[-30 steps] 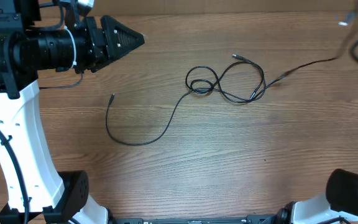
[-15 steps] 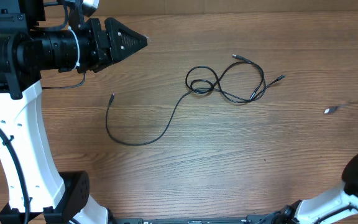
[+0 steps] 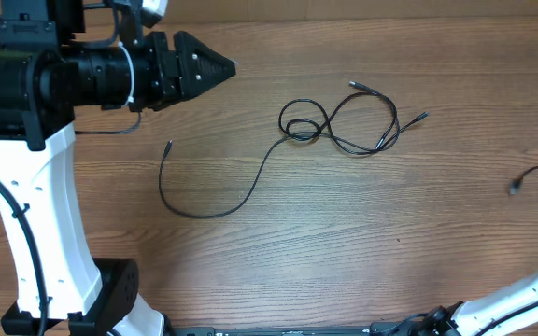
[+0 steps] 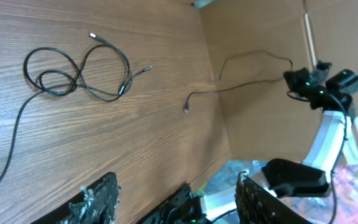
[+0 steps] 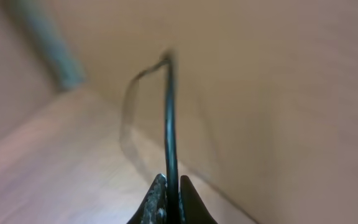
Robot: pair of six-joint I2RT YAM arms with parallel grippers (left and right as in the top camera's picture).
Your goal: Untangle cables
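3 cables (image 3: pixel 213 210) are counted in all. 2 are taken to be wound together in the tangle (image 3: pixel 339 123) on the table (image 3: pixel 344 252), though the crossings are too fine for certainty. 1 lifted cable (image 3: pixel 535 170) is seen apart at the right edge. 5 plug ends (image 3: pixel 169 146) are made out across them. 2 arms are counted, the left arm (image 3: pixel 26 79) and the right arm (image 4: pixel 331 118). 2 grippers are counted, the left gripper (image 3: pixel 220 67) and the right gripper (image 5: pixel 170 190). 1 table is seen.

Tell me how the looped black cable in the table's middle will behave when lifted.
Probably floppy: the looped cable lies in loose curves, so it should droop and trail. Likely light, being so thin. Its crossings may snag together.
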